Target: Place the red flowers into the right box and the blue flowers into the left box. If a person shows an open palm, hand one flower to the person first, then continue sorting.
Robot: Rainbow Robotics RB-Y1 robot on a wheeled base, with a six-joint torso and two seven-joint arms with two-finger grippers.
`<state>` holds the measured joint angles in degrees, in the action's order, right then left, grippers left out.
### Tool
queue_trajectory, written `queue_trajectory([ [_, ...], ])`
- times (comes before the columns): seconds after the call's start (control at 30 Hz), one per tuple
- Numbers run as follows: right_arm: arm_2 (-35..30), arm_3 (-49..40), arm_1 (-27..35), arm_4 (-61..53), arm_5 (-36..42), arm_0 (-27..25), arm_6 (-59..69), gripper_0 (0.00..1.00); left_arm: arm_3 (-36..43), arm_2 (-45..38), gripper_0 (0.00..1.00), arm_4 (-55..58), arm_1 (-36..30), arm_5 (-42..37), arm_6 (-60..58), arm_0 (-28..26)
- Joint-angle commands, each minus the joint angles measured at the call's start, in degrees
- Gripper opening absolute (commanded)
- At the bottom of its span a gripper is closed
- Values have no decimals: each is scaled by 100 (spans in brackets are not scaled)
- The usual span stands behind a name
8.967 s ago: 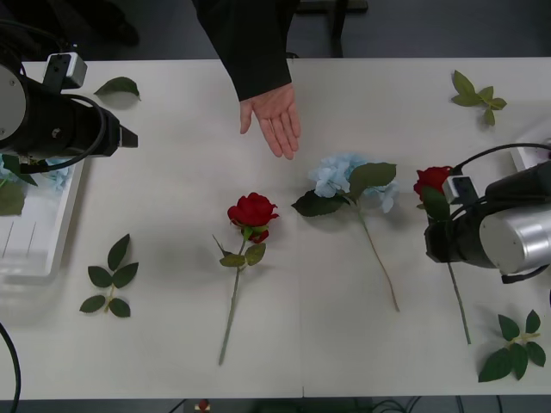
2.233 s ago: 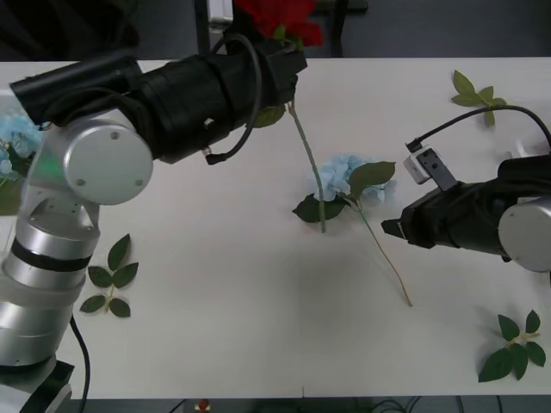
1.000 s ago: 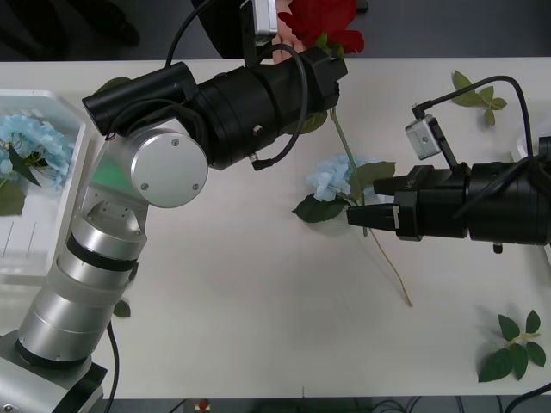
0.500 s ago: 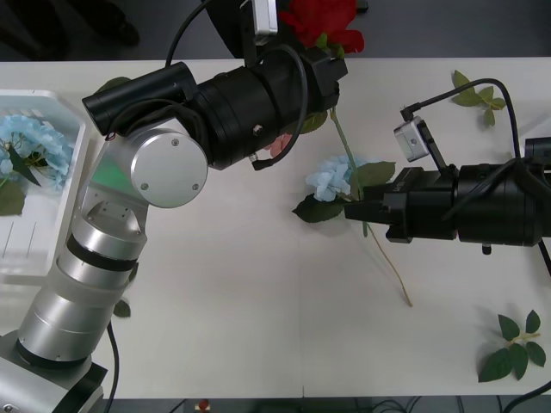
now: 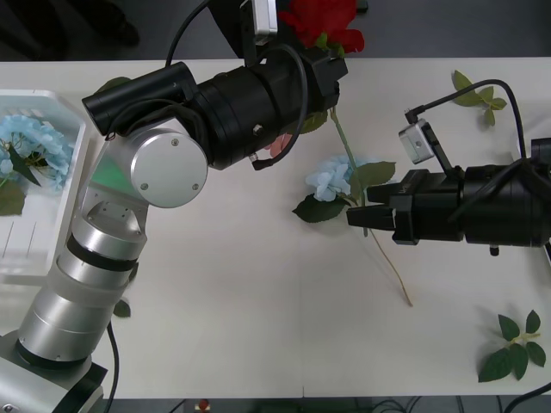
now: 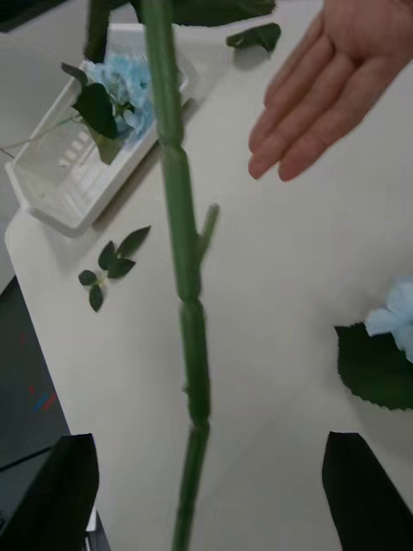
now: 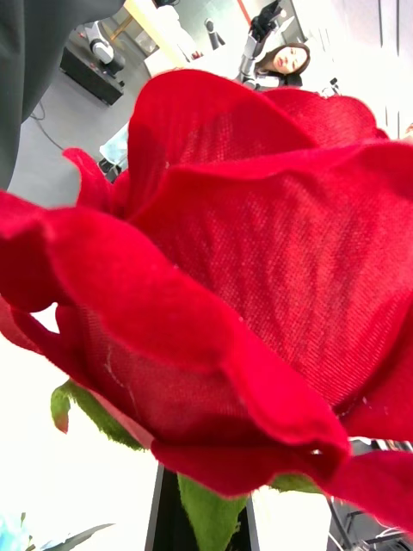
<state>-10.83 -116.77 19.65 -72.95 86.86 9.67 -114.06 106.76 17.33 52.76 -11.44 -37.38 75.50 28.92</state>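
Front view: the left arm reaches across the table toward 12 o'clock. The left gripper (image 5: pixel 331 70) pinches a red rose (image 5: pixel 319 21) just under its bloom, at the far table edge. The rose's stem hangs toward 5 o'clock, passing over the blue hydrangea (image 5: pixel 331 177) that lies on the table. The right gripper (image 5: pixel 352 216) comes in from 3 o'clock, its tips at the lower part of that stem, just at 5 o'clock of the hydrangea. A fingertip of the open palm (image 5: pixel 277 147) peeks out beneath the left arm. The left box (image 5: pixel 34 249) sits at 9 o'clock with a blue flower cluster (image 5: pixel 29 150) in it.

Right wrist view: the right gripper (image 6: pixel 211 439) is spread wide, and the rose's stem (image 6: pixel 178 258) runs between the black fingers (image 6: pixel 76 491) without touching either. The open palm (image 6: pixel 335 95) lies flat beyond the stem, and the left box (image 6: pixel 52 202) is farther off.

Left wrist view: the rose's bloom (image 7: pixel 232 275) sits directly before the camera.

Against half a second ago, the right arm has drawn back slightly toward 3 o'clock. The left arm and rose are unchanged.
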Motion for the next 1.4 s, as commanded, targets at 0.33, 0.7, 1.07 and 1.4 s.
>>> queue_trajectory([
  [0.33,-719,-110,-93,1706,964,26,-2,100,99,95,0,59,10,117,158,184],
  [0.7,-69,-110,-93,3604,868,26,104,100,99,86,0,103,1,126,158,175],
  [1.07,1294,198,-110,4826,-38,26,1633,100,108,69,0,155,1,126,158,184],
  [1.4,1961,1200,-110,5081,-1497,79,1870,100,108,69,0,155,1,126,167,175],
])
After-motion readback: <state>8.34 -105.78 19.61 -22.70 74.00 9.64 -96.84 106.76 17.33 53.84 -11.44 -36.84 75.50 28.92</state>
